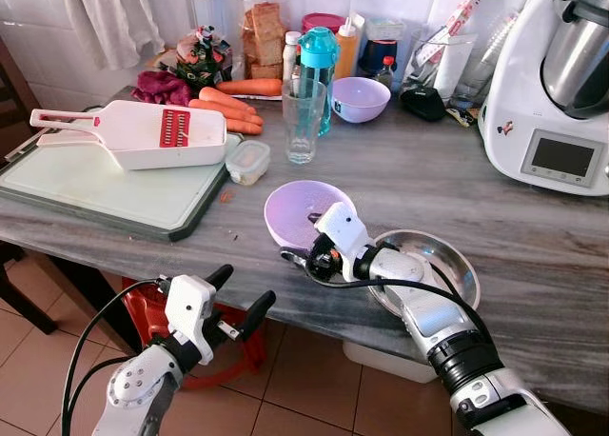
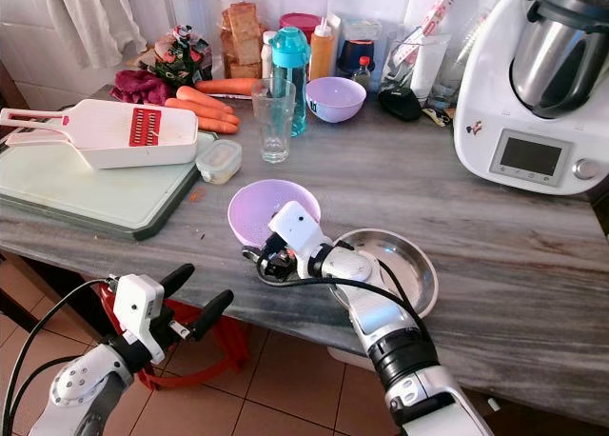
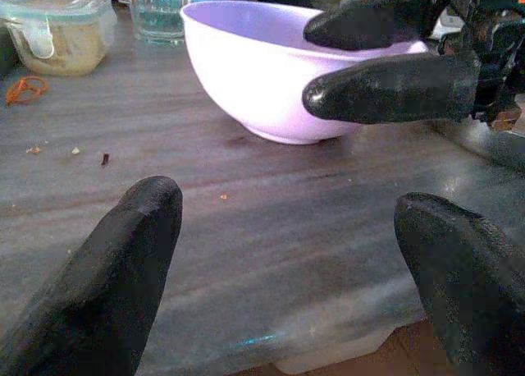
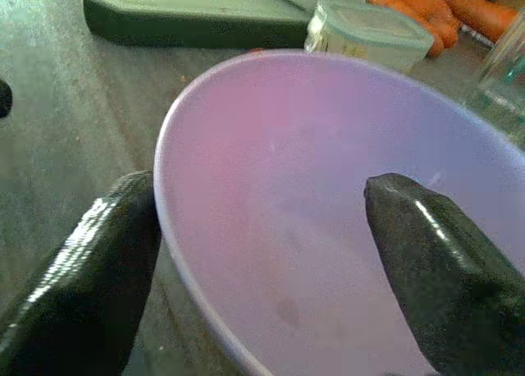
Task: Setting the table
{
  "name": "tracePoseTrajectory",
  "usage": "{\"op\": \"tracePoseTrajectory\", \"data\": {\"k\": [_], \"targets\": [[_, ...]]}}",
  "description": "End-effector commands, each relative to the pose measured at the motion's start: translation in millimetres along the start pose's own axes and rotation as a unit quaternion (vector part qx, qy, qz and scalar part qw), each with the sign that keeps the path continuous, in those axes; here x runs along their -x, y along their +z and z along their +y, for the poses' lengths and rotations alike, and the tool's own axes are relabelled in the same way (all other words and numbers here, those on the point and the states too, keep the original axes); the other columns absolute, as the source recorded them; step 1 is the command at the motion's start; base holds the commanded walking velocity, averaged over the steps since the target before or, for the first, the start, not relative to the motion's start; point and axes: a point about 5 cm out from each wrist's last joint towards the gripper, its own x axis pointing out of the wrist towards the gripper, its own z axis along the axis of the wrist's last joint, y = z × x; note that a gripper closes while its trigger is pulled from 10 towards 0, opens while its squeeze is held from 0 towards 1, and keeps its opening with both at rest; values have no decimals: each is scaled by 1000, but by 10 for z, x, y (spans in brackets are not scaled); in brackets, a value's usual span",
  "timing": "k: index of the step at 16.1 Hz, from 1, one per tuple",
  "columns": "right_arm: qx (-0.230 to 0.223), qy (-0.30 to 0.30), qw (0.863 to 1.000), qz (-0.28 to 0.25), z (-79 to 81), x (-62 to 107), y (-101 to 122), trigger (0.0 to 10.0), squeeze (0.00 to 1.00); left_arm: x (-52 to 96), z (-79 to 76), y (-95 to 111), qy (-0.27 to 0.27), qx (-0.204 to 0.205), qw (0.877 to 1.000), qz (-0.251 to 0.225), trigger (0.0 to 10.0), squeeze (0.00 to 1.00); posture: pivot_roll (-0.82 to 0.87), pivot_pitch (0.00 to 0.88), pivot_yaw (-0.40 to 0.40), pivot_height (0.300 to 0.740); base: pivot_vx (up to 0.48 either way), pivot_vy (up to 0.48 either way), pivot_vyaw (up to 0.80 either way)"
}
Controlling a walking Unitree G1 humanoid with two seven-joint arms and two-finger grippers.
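Note:
A lilac plastic bowl (image 1: 290,208) stands upright near the front edge of the grey stone counter (image 1: 533,265). My right gripper (image 4: 262,253) is open and straddles the bowl's near rim, one finger inside the bowl (image 4: 328,162) and one outside. Just right of it lies a shallow steel bowl (image 1: 455,263), under my right wrist. My left gripper (image 1: 240,293) is open and holds nothing, just above the counter's front edge, pointing toward the lilac bowl (image 3: 246,72).
Behind the bowl stand a drinking glass (image 1: 303,122), a small lidded container (image 1: 248,162) and a teal bottle (image 1: 318,60). A green cutting board (image 1: 95,193) with a white slicer (image 1: 143,136) fills the left. A second lilac bowl (image 1: 360,98) and a kitchen machine (image 1: 561,84) stand behind.

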Motion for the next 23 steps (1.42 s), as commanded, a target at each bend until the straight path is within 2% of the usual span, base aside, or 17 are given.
{"op": "tracePoseTrajectory", "data": {"k": [1,4,7,10,12,14,16,17,19,22,23], "targets": [[18,-6,999,-29,-30,-12,180,10000,1000,-38,-7,28,-6,-6,1000,-3,10000,0,30,33,-31,740,0,0,0],[21,-10,999,-40,-30,-16,242,10000,1000,-64,-11,40,-7,-5,1000,-6,10000,0,23,27,-31,740,0,0,0],[25,-41,997,-65,-71,8,350,10000,1000,-95,-19,49,-10,-5,1000,-10,10000,0,19,17,-34,740,0,0,0],[34,-97,991,-92,-116,110,469,10000,1000,-126,-14,71,-3,-10,1000,-19,10000,0,10,8,-32,740,0,0,0],[33,-126,986,-103,-121,228,503,10000,1000,-158,30,122,19,-20,999,-33,10000,0,-8,4,-32,740,0,0,0],[61,-176,976,-110,-146,406,505,10000,1000,-205,98,174,55,-45,997,-39,10000,0,-16,2,-34,740,0,0,0],[75,-214,969,-101,-170,550,452,10000,1000,-199,91,127,65,-29,997,-33,10000,0,-25,0,-35,740,0,0,0],[74,-248,962,-84,-189,699,388,10000,1000,-190,43,105,64,-27,997,-32,10000,0,-26,2,-36,740,0,0,0],[57,-274,957,-75,-200,785,336,10000,1000,-190,23,96,63,-26,997,-32,10000,0,-26,2,-36,740,0,0,0],[46,-357,933,-24,-277,1017,169,10000,1000,-187,44,93,66,-26,997,-32,10000,0,-31,3,-39,740,0,0,0],[29,-364,931,-12,-275,1045,114,10000,1000,-185,58,92,67,-28,997,-31,10000,0,-29,1,-42,740,0,0,0]]}}
